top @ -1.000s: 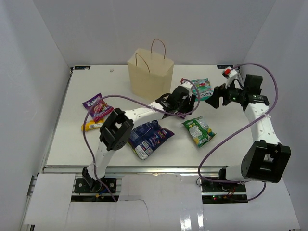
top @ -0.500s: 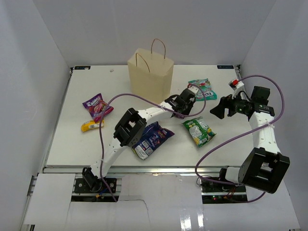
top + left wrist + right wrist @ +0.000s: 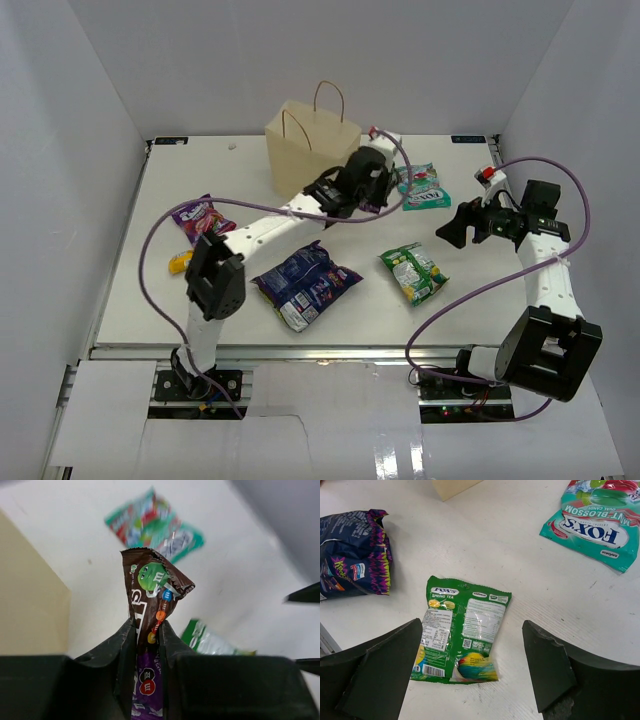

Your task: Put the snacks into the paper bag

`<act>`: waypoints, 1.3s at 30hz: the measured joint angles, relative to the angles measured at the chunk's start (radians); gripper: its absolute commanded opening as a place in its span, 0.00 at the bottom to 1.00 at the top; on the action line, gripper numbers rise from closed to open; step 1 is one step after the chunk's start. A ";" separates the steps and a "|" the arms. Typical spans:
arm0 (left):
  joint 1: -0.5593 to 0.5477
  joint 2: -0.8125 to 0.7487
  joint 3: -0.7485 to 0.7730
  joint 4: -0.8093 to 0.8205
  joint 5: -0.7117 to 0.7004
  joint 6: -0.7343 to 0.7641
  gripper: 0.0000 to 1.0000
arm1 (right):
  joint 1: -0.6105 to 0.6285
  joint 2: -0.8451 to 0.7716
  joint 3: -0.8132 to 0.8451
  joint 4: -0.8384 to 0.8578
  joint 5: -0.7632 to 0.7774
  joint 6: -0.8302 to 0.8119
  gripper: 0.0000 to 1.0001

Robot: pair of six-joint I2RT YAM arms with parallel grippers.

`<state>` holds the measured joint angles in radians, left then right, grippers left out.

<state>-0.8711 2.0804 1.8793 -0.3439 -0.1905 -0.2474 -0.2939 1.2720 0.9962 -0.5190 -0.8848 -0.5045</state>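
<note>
My left gripper (image 3: 148, 630) is shut on a small brown candy pack (image 3: 154, 587) and holds it upright off the table. In the top view the left gripper (image 3: 378, 180) hangs just right of the tan paper bag (image 3: 310, 150), whose wall (image 3: 25, 600) fills the left of the left wrist view. My right gripper (image 3: 450, 222) stands open above the green snack bag (image 3: 462, 630), touching nothing. A teal-white bag (image 3: 422, 185) lies behind it. A dark blue bag (image 3: 305, 285) lies at the front middle and a magenta bag (image 3: 200, 222) at the left.
A small yellow packet (image 3: 180, 262) lies near the magenta bag at the table's left side. White walls close in the table on the left, back and right. A purple cable loops over each arm.
My left gripper has closed on the brown candy pack and carried it up and back, close to the paper bag's right side. The right gripper drew back to the right, staying open.
</note>
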 measured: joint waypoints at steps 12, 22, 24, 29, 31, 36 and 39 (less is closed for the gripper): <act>0.312 -0.323 0.018 0.269 -0.063 -0.310 0.13 | 0.000 0.018 -0.017 0.001 -0.001 0.000 0.86; 0.293 -0.032 0.130 0.215 -0.116 -0.410 0.13 | 0.000 0.018 -0.058 0.001 -0.002 -0.001 0.86; 0.293 -0.029 0.125 0.199 -0.137 -0.425 0.14 | 0.000 0.019 -0.064 -0.001 -0.002 -0.002 0.86; 0.293 -0.065 0.089 0.216 -0.167 -0.450 0.50 | 0.000 0.024 -0.064 -0.011 -0.008 -0.027 0.87; 0.295 -0.075 0.081 0.225 -0.168 -0.461 0.63 | 0.007 0.040 -0.061 -0.033 -0.006 -0.051 0.87; 0.295 -0.086 0.077 0.253 -0.134 -0.467 0.82 | 0.087 0.092 -0.050 -0.078 0.119 -0.062 0.93; 0.296 -0.098 0.077 0.263 -0.082 -0.456 0.87 | 0.201 0.100 -0.050 -0.069 0.312 -0.011 0.97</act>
<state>-0.5751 1.9820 1.9564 -0.0811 -0.2729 -0.7033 -0.0925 1.3716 0.9459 -0.5884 -0.5728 -0.5159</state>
